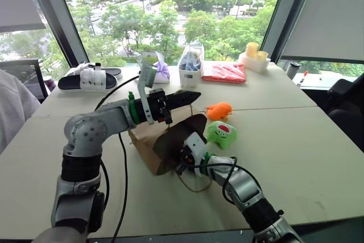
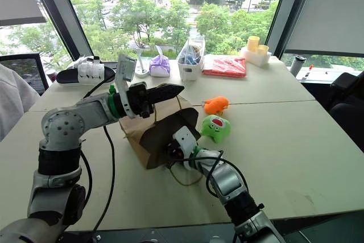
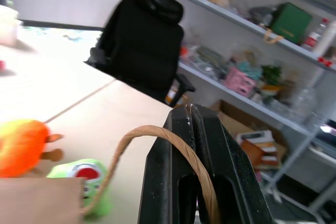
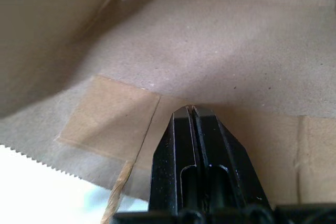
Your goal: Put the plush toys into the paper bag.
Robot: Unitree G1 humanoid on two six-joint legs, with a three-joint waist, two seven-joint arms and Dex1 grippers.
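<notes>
Above the paper bag [image 1: 149,140], left hand [image 1: 195,96] points level, hooked through its twine handle [image 3: 157,132]

Beige table [image 1: 296,140], windows [image 1: 170,9], black chair [image 3: 142,45]

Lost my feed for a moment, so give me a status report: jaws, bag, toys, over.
Left gripper jaws shut, hooked through twine handle; right gripper shut, empty, at brown paper bag rim. Green plush toy and orange plush toy on table beside bag mouth. Path clear.
</notes>
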